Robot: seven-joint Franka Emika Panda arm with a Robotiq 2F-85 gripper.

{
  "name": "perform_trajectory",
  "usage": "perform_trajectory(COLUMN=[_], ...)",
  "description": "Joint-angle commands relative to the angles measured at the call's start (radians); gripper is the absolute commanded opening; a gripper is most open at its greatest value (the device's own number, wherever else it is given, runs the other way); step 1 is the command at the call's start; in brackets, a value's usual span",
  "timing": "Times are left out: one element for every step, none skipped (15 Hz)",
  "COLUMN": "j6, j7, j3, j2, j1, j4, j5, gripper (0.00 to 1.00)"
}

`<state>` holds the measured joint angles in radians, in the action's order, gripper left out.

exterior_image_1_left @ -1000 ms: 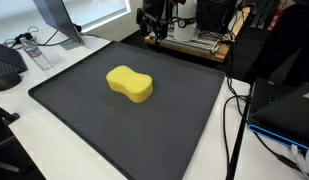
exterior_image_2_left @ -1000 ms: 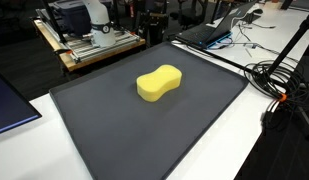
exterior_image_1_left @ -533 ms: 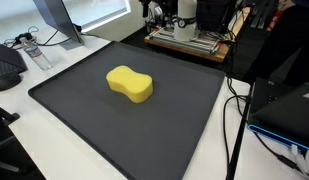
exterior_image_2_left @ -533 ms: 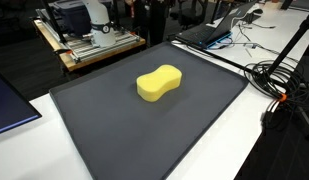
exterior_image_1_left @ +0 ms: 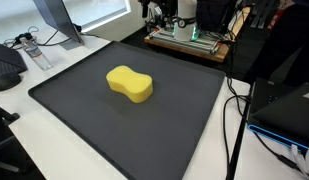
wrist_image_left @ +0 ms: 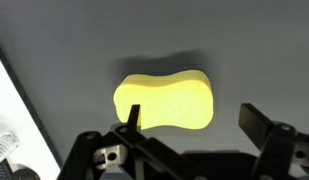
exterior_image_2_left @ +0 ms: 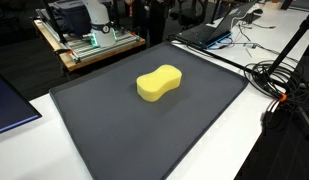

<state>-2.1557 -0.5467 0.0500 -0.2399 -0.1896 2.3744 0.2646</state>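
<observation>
Lying crosswise in wrist view: sponge (wrist_image_left: 164,102)

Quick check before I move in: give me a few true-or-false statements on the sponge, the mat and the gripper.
1. The sponge lies on the dark mat. True.
2. The gripper is shut on the sponge. False: its jaws stand open and hold nothing.
3. The sponge is blue. False: it is yellow.
4. A bottle is on the white table, off the mat. True.
</observation>
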Motion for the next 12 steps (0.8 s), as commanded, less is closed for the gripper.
perform_trajectory(j6=[0.043,0.042,0.047,0.061,0.071,0.083,0.094,0.112,0.125,0.14,0.144,0.144], j7=[0.116,0.168,0.227,0.286,0.347,0.401,0.45,0.494,0.529,0.558,0.589,0.62], j3=[0.056,0.06,0.061,0.061,0.059,0.057,0.055,0.053,0.053,0.053,0.054,0.055], j2=[0.099,0.125,0.159,0.201,0.237,0.274,0.31,0.348,0.382,0.42,0.455,0.485], j1=[0.053,0.055,0.055,0.053,0.051,0.051,0.051,0.051,0.052,0.051,0.05,0.05], j4=[-0.115,-0.147,-0.187,-0.235,-0.278,-0.32,-0.36,-0.399,-0.435,-0.472,-0.505,-0.532], j5=[-0.002,-0.005,-0.007,-0.015,-0.021,-0.019,-0.022,-0.029,-0.031,-0.026,-0.022,-0.023], gripper=[1.0,1.0,1.0,1.0,1.0,1.0,1.0,1.0,1.0,1.0,1.0,1.0])
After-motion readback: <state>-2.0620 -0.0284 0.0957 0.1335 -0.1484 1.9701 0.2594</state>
